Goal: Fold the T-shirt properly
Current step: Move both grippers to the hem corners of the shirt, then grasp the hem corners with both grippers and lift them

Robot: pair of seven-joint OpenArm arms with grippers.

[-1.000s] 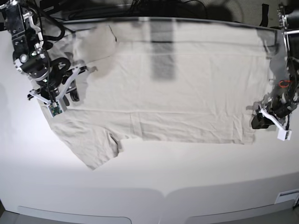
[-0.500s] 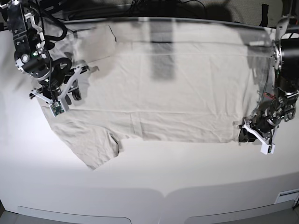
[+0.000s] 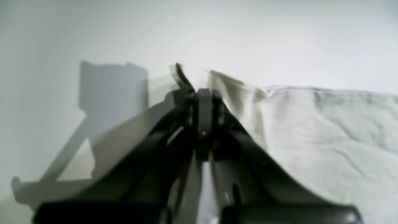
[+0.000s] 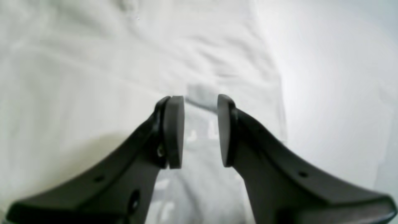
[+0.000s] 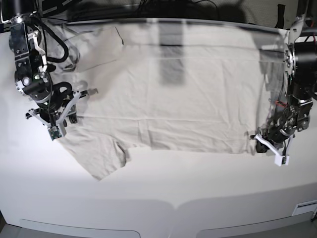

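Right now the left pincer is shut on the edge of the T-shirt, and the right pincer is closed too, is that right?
Not quite: the right pincer is open, its fingers apart over the T-shirt, as the right wrist view shows. The rest stands.

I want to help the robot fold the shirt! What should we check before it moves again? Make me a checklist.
1. Left gripper shut on the T-shirt: ok, cloth is pinched near its corner.
2. Right gripper holding cloth: not ok, its fingers are apart with nothing gripped.
3. Right gripper over the shirt: ok, cloth shows beneath its fingers.
4. Shirt smooth: not ok, it has creases.
5. Left grip firm enough to lift: cannot tell.
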